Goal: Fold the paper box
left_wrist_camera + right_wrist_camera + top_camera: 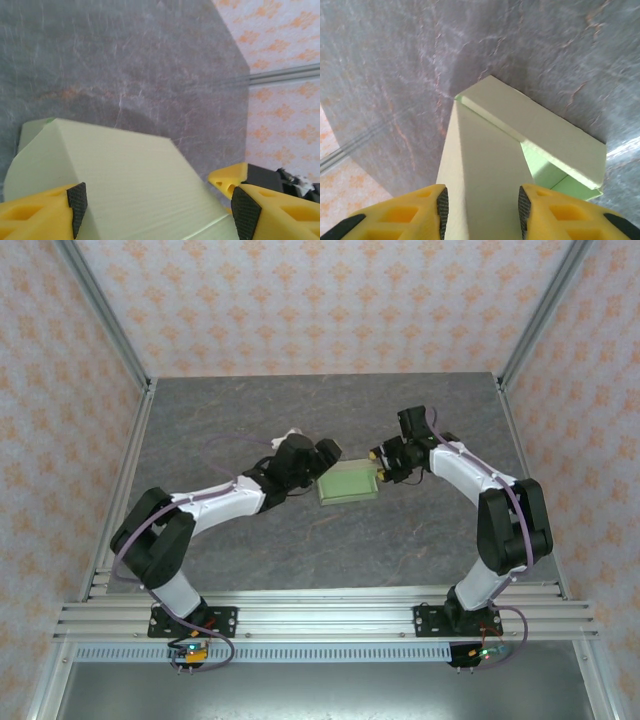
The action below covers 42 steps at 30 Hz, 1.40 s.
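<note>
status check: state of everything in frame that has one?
paper box: partly folded, not closed up, inside visible.
left fingers: wide apart, straddling the box; grip unclear.
right fingers: partly open, straddling one box panel.

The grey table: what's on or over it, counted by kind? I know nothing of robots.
Pale light-green paper box: 1
White-and-black robot arms: 2
Yellow-fingered grippers, the left gripper and the right gripper: 2
Total: 5
</note>
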Each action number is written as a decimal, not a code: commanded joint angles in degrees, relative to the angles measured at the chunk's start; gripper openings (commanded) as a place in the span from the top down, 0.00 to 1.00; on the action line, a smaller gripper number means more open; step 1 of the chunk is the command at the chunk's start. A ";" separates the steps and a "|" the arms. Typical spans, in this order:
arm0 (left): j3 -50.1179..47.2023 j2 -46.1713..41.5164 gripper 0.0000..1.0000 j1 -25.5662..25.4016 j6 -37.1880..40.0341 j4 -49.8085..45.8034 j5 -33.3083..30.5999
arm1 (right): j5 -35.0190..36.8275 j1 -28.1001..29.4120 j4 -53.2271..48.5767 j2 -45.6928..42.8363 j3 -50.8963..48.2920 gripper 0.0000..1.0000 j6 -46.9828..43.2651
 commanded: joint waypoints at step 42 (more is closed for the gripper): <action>1.80 4.85 0.09 1.50 -4.10 1.21 9.57 | -1.96 2.19 -4.62 1.74 6.48 0.48 1.15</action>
